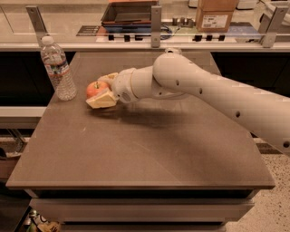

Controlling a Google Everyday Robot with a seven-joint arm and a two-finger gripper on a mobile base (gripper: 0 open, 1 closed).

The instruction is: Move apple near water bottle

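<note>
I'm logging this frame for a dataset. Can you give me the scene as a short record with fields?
surface: brown table
bottle: upright, capped, near the table's left edge
apple: just right of the bottle, small gap between them
gripper: arm reaches in from the right; one finger on each side of the apple, opening
apple on table or lifted: cannot tell
background: counter behind with a cardboard box

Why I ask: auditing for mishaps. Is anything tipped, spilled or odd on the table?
Nothing stands out. The water bottle stands upright, capped; the apple looks intact beside it, the gripper around it; no spill on the table.
</note>
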